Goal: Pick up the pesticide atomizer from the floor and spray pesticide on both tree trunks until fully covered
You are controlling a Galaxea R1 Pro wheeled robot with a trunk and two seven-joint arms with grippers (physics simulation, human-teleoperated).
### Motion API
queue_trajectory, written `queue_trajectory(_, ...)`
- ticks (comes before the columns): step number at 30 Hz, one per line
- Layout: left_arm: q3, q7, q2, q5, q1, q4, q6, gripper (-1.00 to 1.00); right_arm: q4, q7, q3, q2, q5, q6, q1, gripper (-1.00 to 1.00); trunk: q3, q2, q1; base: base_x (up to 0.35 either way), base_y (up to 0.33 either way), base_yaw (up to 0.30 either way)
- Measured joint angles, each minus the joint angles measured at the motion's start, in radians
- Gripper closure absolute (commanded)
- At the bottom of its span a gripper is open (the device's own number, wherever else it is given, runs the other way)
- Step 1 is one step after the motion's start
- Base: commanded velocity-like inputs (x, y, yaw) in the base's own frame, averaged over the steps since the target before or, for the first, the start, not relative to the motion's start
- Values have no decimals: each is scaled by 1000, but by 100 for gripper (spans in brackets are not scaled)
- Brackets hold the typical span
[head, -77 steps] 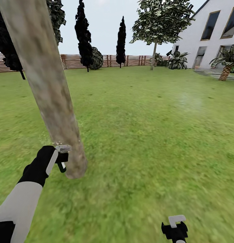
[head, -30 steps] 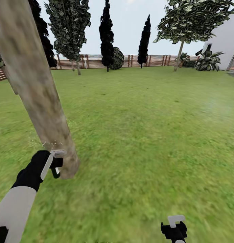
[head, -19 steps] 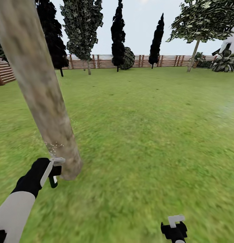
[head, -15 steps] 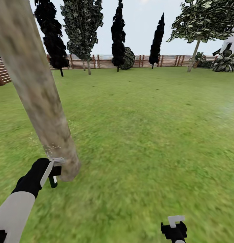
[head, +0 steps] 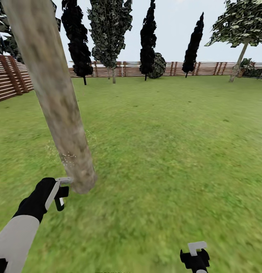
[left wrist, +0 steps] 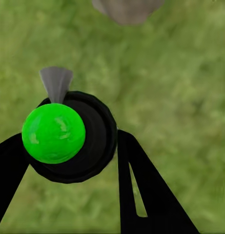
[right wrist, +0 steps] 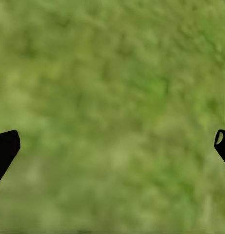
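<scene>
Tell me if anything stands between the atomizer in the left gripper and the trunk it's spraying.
Nothing visible does. The left gripper holds the atomizer just short of the tree trunk, with only grass below the gap. Whitish pesticide specks already dot the bark just above the gripper.

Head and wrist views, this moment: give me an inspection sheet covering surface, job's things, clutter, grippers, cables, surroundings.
Surface: green lawn, blurry texture.
Job's things: pesticide atomizer held in the left gripper, green top in the left wrist view; tree trunk pale, leaning in the head view, just beyond that gripper; whitish pesticide specks low on the trunk.
Clutter: nothing seen.
Grippers: left jaws closed around the atomizer; right gripper over grass, jaws wide apart, holding nothing.
Cables: nothing seen.
Surroundings: wooden fence, dark thin trees, pale-trunked leafy tree at far right.
</scene>
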Motion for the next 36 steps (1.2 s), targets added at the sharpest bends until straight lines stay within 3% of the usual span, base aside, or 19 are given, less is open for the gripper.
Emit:
queue_trajectory(5, -7, -1, -16, 4, -23, -11, 8, 100, 0, 0, 0, 0, 0, 0, 0, -100, 0, 0, 0, -2, -1, 242)
queue_trajectory(10, -8, -3, -17, 3, -117, -27, 23, 100, 1, 1, 0, -6, 0, 1, 0, -100, 0, 0, 0, 3, 0, 25)
queue_trajectory(36, -6, -4, -17, 6, -120, -43, 24, 100, 2, 1, 0, -4, 0, 0, 0, -100, 0, 0, 0, 174, -195, 16)
